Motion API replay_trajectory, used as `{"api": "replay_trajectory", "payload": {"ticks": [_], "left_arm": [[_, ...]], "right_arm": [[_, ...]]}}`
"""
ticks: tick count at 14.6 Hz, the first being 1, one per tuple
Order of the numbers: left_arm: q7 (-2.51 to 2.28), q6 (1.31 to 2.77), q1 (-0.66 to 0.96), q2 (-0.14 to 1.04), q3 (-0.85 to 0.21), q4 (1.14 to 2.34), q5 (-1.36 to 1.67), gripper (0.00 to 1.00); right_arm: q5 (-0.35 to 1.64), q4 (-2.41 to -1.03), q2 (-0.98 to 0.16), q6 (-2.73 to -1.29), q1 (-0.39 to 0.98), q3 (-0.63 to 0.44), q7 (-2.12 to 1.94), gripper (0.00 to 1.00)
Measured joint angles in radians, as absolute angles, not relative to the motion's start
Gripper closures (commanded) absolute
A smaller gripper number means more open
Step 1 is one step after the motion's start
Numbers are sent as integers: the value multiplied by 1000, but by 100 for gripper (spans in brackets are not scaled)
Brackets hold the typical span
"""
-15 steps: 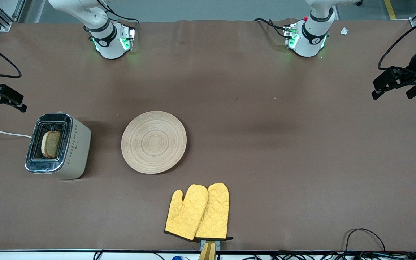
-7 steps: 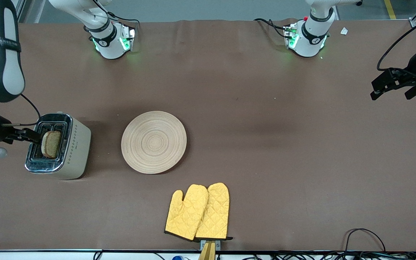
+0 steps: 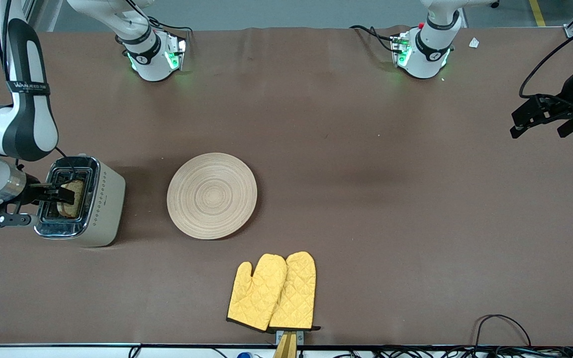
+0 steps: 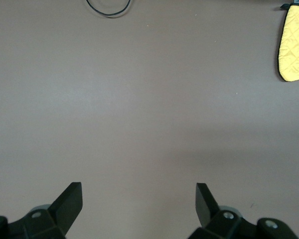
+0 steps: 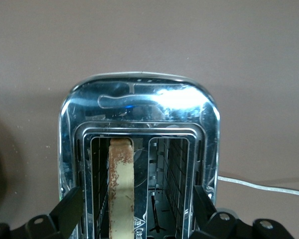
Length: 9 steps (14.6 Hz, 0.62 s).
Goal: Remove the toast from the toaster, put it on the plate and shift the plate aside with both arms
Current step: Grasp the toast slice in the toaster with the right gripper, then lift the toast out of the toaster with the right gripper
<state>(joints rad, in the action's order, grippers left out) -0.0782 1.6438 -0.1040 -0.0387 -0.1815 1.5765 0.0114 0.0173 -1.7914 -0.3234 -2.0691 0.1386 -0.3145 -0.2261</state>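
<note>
The toast [image 3: 75, 198] stands upright in one slot of a cream and chrome toaster [image 3: 106, 199] at the right arm's end of the table. In the right wrist view the toast's crust edge [image 5: 121, 184] rises from that slot of the toaster [image 5: 139, 102]. My right gripper [image 3: 64, 194] is open just over the toaster's slots, its fingers spread wide on either side of the toast without touching it [image 5: 137, 206]. The plate [image 3: 212, 195] lies empty on the table beside the toaster. My left gripper [image 3: 535, 117] waits open and empty over the left arm's end of the table [image 4: 138, 199].
Two yellow oven mitts [image 3: 272, 292] lie near the table's front edge, nearer to the camera than the plate; one shows in the left wrist view [image 4: 294, 45]. The toaster's white cord [image 3: 3, 183] runs off the table. A black cable loop [image 3: 503, 328] lies at the front edge.
My right arm has swung in from the table's end, and its open gripper has come over the toaster's slots around the toast. The left gripper has barely moved.
</note>
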Motion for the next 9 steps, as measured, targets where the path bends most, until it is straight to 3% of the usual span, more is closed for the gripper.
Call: {"api": "replay_trajectory", "payload": {"ticks": [5, 9], "left_arm": [[-77, 1644, -104, -38, -181, 1577, 11, 0], [-77, 1644, -105, -38, -181, 1577, 11, 0]], "right_arm": [[43, -1802, -321, -2080, 123, -316, -301, 100], [56, -1776, -314, -1980, 134, -306, -306, 100]]}}
